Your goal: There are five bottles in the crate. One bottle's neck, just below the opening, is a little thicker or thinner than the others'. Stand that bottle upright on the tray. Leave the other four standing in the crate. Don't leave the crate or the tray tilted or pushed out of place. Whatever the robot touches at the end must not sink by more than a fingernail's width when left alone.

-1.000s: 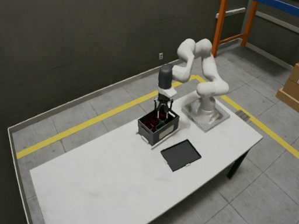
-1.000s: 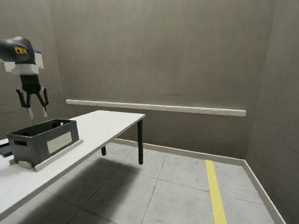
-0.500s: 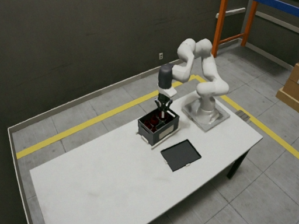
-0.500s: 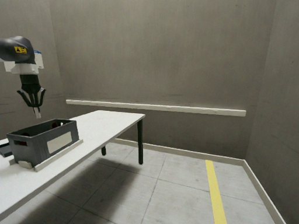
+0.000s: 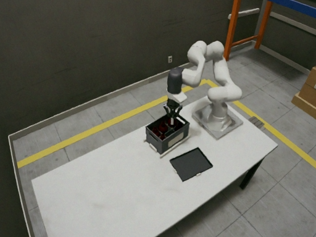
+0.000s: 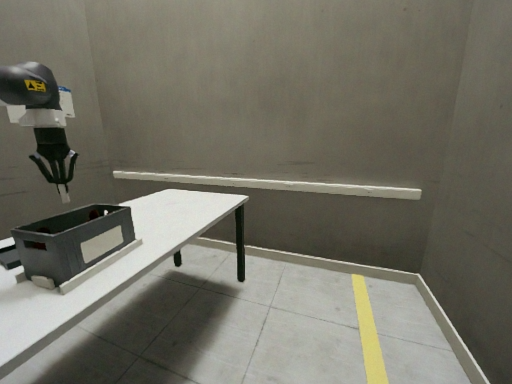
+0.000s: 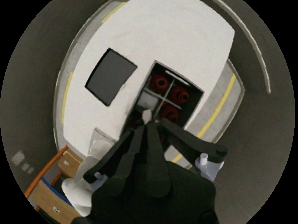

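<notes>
White table [image 5: 123, 182] [image 6: 185, 210] [image 7: 165, 30], with the jointed arm [image 5: 228, 92] mounted at one end. Dark crate [image 5: 182, 133] [image 6: 55, 260] [image 7: 196, 107] upright on it; light strips [image 5: 176, 146] [image 6: 102, 265] lie along its foot. Flat black tray [image 5: 191, 164] [image 7: 111, 77] just beside, lying level, no bottle on it. Gripper [image 5: 172, 121] [image 6: 65, 196] [image 7: 148, 115] points down above the crate, fingertips together, nothing between them. Dark red bottles [image 5: 163, 126] [image 7: 160, 83] stand in the crate's divided cells; full count obscured by the fingers, and which neck differs, cannot tell.
</notes>
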### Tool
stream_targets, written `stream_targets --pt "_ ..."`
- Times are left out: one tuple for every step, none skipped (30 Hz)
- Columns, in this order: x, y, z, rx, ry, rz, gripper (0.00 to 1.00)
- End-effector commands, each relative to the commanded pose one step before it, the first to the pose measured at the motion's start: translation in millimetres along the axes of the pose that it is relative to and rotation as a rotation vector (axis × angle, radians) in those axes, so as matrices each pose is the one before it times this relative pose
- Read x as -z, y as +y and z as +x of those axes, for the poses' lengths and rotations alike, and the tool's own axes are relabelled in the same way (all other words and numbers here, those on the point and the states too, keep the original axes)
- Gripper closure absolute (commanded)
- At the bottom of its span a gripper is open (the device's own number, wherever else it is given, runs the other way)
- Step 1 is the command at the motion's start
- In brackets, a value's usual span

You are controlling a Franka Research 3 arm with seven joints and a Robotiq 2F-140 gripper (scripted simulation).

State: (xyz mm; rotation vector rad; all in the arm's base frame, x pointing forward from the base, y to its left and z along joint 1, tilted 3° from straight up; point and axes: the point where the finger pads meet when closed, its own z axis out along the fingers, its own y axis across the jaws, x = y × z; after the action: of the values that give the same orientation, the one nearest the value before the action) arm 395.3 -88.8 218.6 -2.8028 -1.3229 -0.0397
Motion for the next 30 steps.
stream_targets --pt "1.22 -0.54 0.45 0.00404 0.00285 0.00199 0.9" --pt "0.0 0.0 0.0 0.0 0.0 0.0 0.9" --pt "0.0 0.0 0.0 0.0 0.0 0.0 0.9" --pt "0.0 0.0 0.0 0.0 0.0 0.0 0.9" --pt "0.0 0.0 0.0 0.0 0.0 0.0 0.9" --pt "0.0 0.0 0.0 0.0 0.0 0.0 0.9" --pt "0.0 0.0 0.0 0.0 0.0 0.0 0.9" --pt "0.0 0.0 0.0 0.0 0.0 0.0 0.9" --pt "0.11 1.35 0.13 0.00013 0.00032 0.00017 0.9" --pt "0.53 7.6 0.68 0.00066 0.00166 0.0009 0.9" --pt "0.77 15.71 1.04 0.00098 0.00259 0.00138 0.9" --pt "0.42 22.11 0.64 0.00056 0.00176 0.00088 0.9" --pt "-0.05 11.09 -0.05 -0.00005 0.00007 -0.00002 0.9" --pt "0.0 0.0 0.0 0.0 0.0 0.0 0.9" --pt "0.0 0.0 0.0 0.0 0.0 0.0 0.9" --pt "-0.63 23.49 -0.9 -0.00076 -0.00161 -0.00107 0.9" --pt "-0.56 11.88 -0.87 -0.0007 -0.00172 -0.00107 0.9" --pt "-0.65 10.97 -1.05 -0.00082 -0.00212 -0.0013 0.9" --pt "-0.71 10.3 -1.21 -0.00091 -0.00246 -0.0015 0.9" --pt "-0.26 3.4 -0.44 -0.00033 -0.00091 -0.00055 0.9" --pt "-0.03 0.44 -0.06 -0.00004 -0.00012 -0.00007 0.9" --pt "0.0 0.0 0.0 0.0 0.0 0.0 0.9" --pt "0.0 0.0 0.0 0.0 0.0 0.0 0.9" --pt "0.0 0.0 0.0 0.0 0.0 0.0 0.9" --pt "0.0 0.0 0.0 0.0 0.0 0.0 0.9" --pt "0.0 0.0 0.0 0.0 0.0 0.0 0.56" --pt "0.0 0.0 0.0 0.0 0.0 0.0 0.56" --pt "0.0 0.0 0.0 0.0 0.0 0.0 0.56" --pt "0.0 0.0 0.0 0.0 0.0 0.0 0.56" --pt "0.0 0.0 0.0 0.0 0.0 0.0 0.56"
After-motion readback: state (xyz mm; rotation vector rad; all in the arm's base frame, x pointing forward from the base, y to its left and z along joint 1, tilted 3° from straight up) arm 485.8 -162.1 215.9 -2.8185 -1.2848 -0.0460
